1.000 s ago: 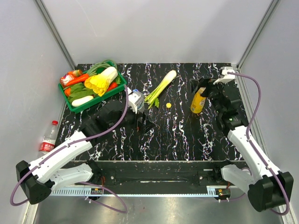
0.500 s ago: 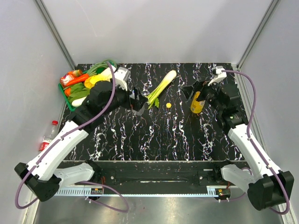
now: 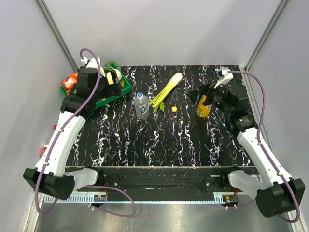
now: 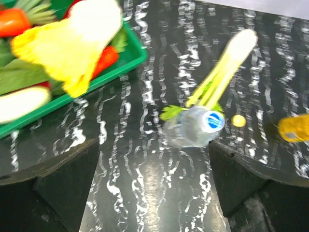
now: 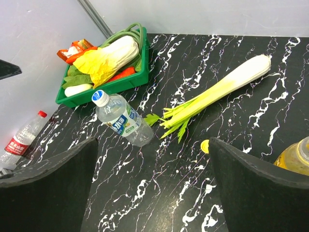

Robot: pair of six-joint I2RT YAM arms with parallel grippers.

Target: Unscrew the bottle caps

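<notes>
Item 1, right end effector point(image 5: 153, 142): I found its fingers spread wide with nothing between them, poised over the black marbled table point(image 5: 145, 203).

Item 2, left end effector point(image 4: 153, 145): I logged it held above the table, fingers likewise wide apart and empty.

Item 3, juice bottle point(image 5: 295, 158): orange-yellow and upright, just beside the right end effector's right-hand finger and outside the gap. Its neck looked bare of a cap.

Item 4, yellow cap point(image 5: 205, 145): it lay loose on the table a short way ahead of that same finger, apart from the juice bottle.

Item 5, celery stalk point(image 5: 217, 94): it lay flat ahead of the right end effector, white end pointing away and leafy end near the yellow cap.

Item 6, blue-label bottle point(image 5: 123, 120): clear, ahead and to the left of the right end effector. The overhead view showed it upright with its cap on, just beside the celery leaves. From the left end effector it sat below and ahead, a little right of centre, blurred in that view.

Item 7, green tray point(image 5: 111, 88): ahead and to the left of the left end effector, filled with vegetables point(image 4: 67, 43).

Item 8, red-label bottle point(image 5: 21, 140): farthest left of the right end effector, off the table's edge by the wall, red cap on. I could not tell whether it was lying or leaning.
</notes>
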